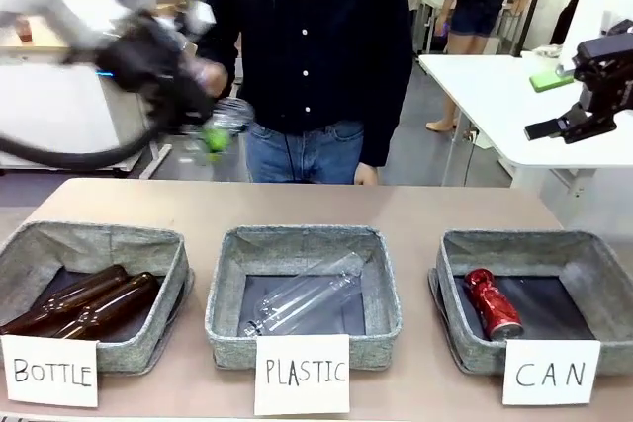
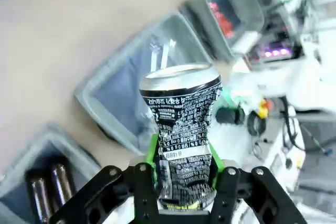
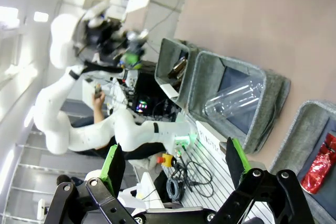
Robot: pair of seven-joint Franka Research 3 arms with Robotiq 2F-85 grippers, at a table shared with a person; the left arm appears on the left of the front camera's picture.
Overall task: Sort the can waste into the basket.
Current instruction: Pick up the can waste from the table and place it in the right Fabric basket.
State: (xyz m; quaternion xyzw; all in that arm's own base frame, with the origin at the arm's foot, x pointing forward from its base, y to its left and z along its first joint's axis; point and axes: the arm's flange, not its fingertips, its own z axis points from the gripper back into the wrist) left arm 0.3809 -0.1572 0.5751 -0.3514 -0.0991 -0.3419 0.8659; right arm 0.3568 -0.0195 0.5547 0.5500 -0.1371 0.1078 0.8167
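Observation:
My left gripper point(image 1: 212, 135) is raised high over the table's far left, blurred, in front of the person. It is shut on a dented silver-grey can point(image 2: 181, 124) with dark print, gripped low down between the green pads point(image 2: 151, 153); the can point(image 1: 230, 114) shows faintly in the front view. A shiny red can point(image 1: 492, 303) lies inside the grey basket point(image 1: 593, 254) marked "CAN" at the right. That red can point(image 3: 321, 165) also shows in the right wrist view. My right gripper point(image 1: 579, 121) hangs open high at the far right, its fingers point(image 3: 113, 165) spread with nothing between them.
The "PLASTIC" basket point(image 1: 386, 284) in the middle holds a clear bottle point(image 1: 307, 298). The "BOTTLE" basket point(image 1: 30, 244) at the left holds brown glass bottles point(image 1: 84, 301). The person stands at the far edge, one hand point(image 1: 366, 174) by the table. A white table point(image 1: 495, 86) stands behind on the right.

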